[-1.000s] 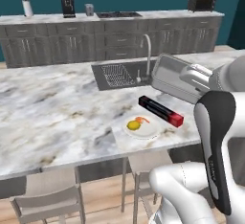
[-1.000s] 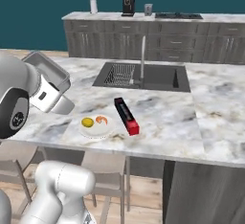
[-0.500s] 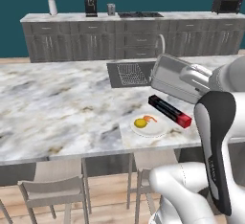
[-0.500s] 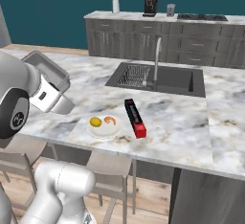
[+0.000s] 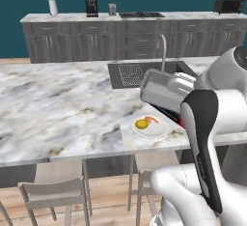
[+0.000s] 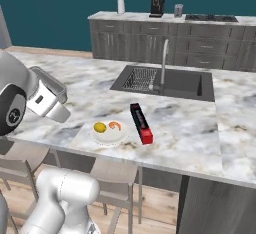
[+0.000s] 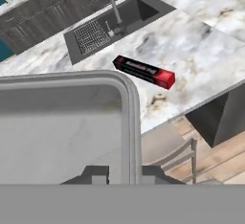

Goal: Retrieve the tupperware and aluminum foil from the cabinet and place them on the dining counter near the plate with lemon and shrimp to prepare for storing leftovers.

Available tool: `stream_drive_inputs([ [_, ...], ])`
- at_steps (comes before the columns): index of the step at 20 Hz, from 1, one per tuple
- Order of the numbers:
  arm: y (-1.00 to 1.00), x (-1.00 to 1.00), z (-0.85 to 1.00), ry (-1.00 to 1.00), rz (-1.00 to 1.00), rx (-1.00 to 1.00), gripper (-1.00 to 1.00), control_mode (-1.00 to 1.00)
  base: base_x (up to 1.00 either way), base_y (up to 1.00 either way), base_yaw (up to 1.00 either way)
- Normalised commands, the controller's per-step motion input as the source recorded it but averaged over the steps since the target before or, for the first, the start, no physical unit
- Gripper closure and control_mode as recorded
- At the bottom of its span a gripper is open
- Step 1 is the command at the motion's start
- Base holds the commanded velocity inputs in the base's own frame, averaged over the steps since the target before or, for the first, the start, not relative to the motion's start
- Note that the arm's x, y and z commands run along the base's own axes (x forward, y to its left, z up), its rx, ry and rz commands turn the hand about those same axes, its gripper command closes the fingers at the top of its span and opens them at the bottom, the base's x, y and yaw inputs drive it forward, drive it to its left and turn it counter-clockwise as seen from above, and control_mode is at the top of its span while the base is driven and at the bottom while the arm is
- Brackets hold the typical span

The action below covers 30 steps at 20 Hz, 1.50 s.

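The arm held the tupperware (image 5: 166,91) up in the air above the near edge of the dining counter (image 5: 62,109), clear of the marble surface, with the jaws closed on the container's rim; the gripper (image 7: 123,173) sat at the bottom of the hand view, one dark tip to each side of the clear wall. From the right base camera the tupperware (image 6: 47,98) hung off the near left side of the surface, tilted, beside the robot's white upper arm. The aluminum foil (image 6: 141,123) already lay flat on the dining counter, its red end toward the near edge and its black length pointing back toward the sink (image 6: 165,80). The plate with lemon and shrimp (image 6: 109,130) rested just to the left of the foil box, close to it but apart, with the yellow piece on the left and the orange curl on the right. In the hand view the foil (image 7: 144,72) lay beyond the container's rounded corner, with the sink basin and the curved tap (image 7: 112,5) behind it. Grey stools (image 5: 53,189) stood under the near edge of the surface.
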Motion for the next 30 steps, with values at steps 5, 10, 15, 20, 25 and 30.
stream_drive_inputs([
  [5, 0.45, 0.06, -0.39, 0.14, -0.04, 0.0, 1.0, -1.0, 0.0, 0.0, 0.0],
  [10, 0.28, 0.08, -0.43, 0.02, -0.2, 0.0, 1.0, -1.0, 0.0, 0.0, 0.0],
  [15, 0.16, 0.28, -0.57, -0.02, -0.26, 0.02, 1.0, -1.0, 0.0, 0.0, 0.0],
  [20, 0.2, 0.41, -0.56, -0.03, -0.2, 0.15, 1.0, -1.0, 0.0, 0.0, 0.0],
  [25, 0.29, 0.41, -0.39, 0.0, -0.15, 0.21, 1.0, -1.0, 0.0, 0.0, 0.0],
  [30, 0.35, 0.35, -0.29, 0.01, -0.13, 0.15, 1.0, -1.0, 0.0, 0.0, 0.0],
])
